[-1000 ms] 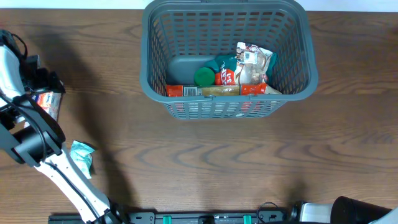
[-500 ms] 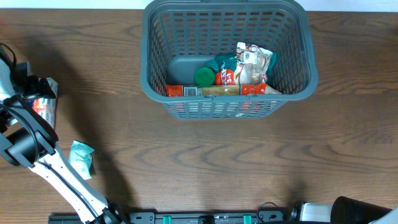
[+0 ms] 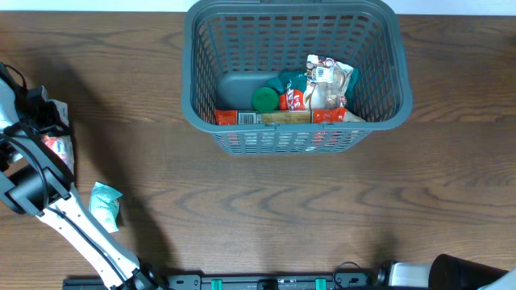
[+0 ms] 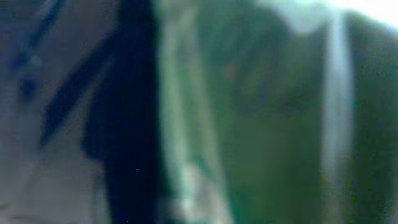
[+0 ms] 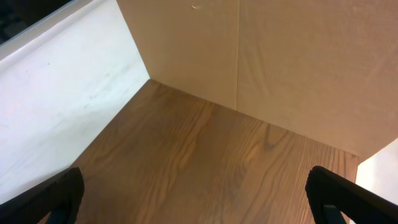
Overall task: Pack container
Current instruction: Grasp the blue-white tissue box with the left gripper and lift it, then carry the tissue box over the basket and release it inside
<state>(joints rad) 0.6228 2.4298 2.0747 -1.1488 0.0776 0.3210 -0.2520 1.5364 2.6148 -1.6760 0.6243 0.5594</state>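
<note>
The container (image 3: 198, 74), a large dark grey lattice basket, stands at the back middle of the table and holds several snack packets (image 3: 326, 80), a green lid (image 3: 264, 98) and a red bar (image 3: 239, 118). At the far left, my left gripper (image 3: 47, 121) sits on the upper end of a red and white snack packet (image 3: 60, 151), and its jaws look closed on it. The left wrist view is a green and white blur of something very close. My right gripper (image 5: 199, 202) is open over bare wood, with only its black fingertips (image 5: 59, 196) showing.
A small teal packet (image 3: 106, 203) lies on the table at the front left, beside the left arm (image 3: 76, 221). The right arm's base (image 3: 451, 274) shows at the front right edge. A white wall and a beige panel rise behind the table in the right wrist view.
The left gripper has shifted toward the front edge along the red and white packet. Its jaws have narrowed onto the packet. The right gripper has not moved.
</note>
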